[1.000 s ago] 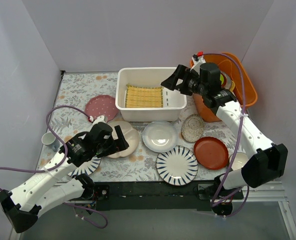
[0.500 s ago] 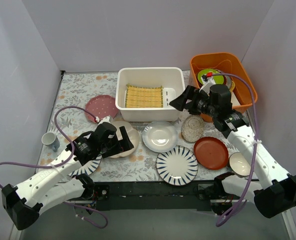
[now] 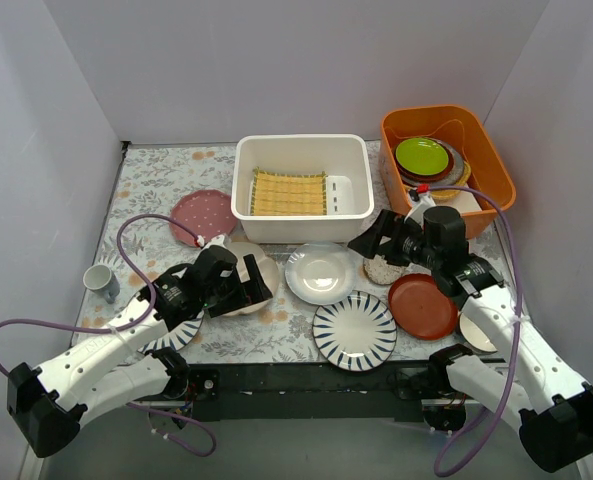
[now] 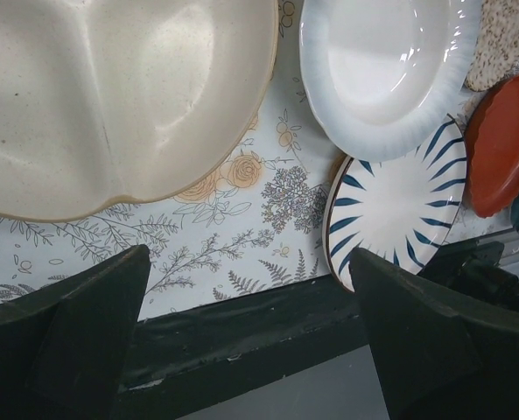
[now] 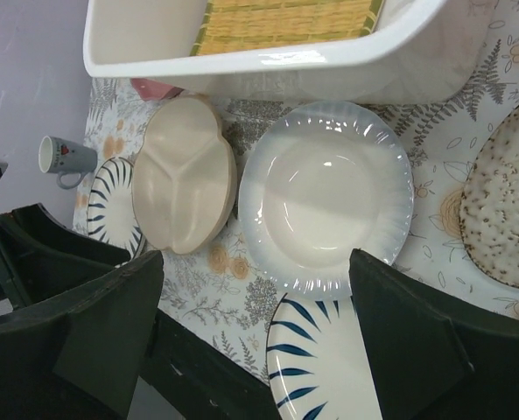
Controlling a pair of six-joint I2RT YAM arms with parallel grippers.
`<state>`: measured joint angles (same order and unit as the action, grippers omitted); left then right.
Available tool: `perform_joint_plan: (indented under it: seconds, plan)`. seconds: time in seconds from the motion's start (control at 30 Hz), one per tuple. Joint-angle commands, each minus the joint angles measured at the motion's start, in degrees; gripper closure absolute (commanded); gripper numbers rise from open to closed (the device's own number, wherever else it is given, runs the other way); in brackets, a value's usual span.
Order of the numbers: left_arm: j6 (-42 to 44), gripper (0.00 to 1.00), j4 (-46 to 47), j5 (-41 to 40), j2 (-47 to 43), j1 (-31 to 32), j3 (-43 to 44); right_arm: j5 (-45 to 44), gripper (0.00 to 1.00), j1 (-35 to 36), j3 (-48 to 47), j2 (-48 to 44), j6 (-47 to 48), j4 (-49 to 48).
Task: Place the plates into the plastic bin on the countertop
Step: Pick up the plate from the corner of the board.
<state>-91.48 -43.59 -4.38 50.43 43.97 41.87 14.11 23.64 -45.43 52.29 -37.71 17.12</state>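
Observation:
The white plastic bin [image 3: 301,213] stands at the back centre with a yellow mat [image 3: 289,193] in it. On the countertop lie a pink dotted plate [image 3: 202,214], a cream three-section plate [image 3: 231,262], a glossy white plate [image 3: 319,273], a striped plate [image 3: 354,330], a second striped plate [image 3: 172,337] under my left arm, a beige lacy plate [image 3: 384,268] and a red-brown plate [image 3: 422,306]. My left gripper [image 3: 253,283] is open and empty over the cream plate [image 4: 110,96]. My right gripper [image 3: 369,240] is open and empty above the lacy plate, beside the glossy white plate [image 5: 329,197].
An orange tub [image 3: 486,160] at the back right holds stacked lime-green and brown dishes [image 3: 422,157]. A small mug [image 3: 101,281] stands at the left edge. A small white bowl [image 3: 476,328] sits by the red-brown plate. The black table edge [image 4: 241,324] runs along the front.
My right arm has swung down from beside the orange tub and bin to well above the lacy plate. My left gripper has shifted a little right over the cream plate.

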Motion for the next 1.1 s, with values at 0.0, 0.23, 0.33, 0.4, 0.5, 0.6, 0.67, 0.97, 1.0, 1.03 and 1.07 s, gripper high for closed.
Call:
perform_joint_plan:
  seconds: [0.0,0.23,0.33,0.4,0.5,0.6,0.67,0.97,1.0,1.03,1.07]
  plan:
    - [0.0,0.02,0.2,0.5,-0.2,-0.1,0.1,1.2,0.07,-0.2,2.7,-3.6,-0.4,1.1]
    - [0.4,0.02,1.2,1.0,0.9,-0.2,0.2,1.9,0.08,-0.2,6.6,-6.7,0.4,3.8]
    - [0.6,0.02,4.3,3.6,1.7,-0.1,-0.5,1.9,0.08,-0.2,8.5,-8.3,0.4,4.4]
    - [1.1,0.02,6.2,7.3,2.6,-0.1,-1.7,1.8,0.09,-0.2,9.7,-9.4,0.4,4.8]
    - [1.4,0.02,9.5,10.8,4.2,-0.1,-3.0,1.4,0.09,-0.2,10.8,-10.8,0.1,5.3]
    - [1.4,0.04,13.5,14.0,4.6,0.2,-4.6,1.4,0.09,-0.2,11.5,-11.9,-0.5,5.4]
    - [1.0,0.06,16.7,15.2,4.9,0.5,-5.6,1.4,0.09,-0.1,11.9,-12.4,-0.6,5.5]
    - [-1.8,0.21,25.7,16.0,11.6,5.9,-8.8,2.3,0.09,-0.2,12.6,-12.9,-1.7,4.5]
    - [-2.0,0.21,25.9,15.3,12.6,6.7,-8.6,2.3,0.09,-0.1,12.5,-13.0,-1.7,4.7]
    - [-2.3,0.23,26.5,14.6,13.5,8.4,-8.2,2.3,0.09,-0.2,12.4,-13.0,-1.6,4.6]
    - [-2.7,0.25,26.7,13.0,16.0,9.3,-7.9,2.2,0.09,-0.2,12.4,-12.9,-1.6,4.8]
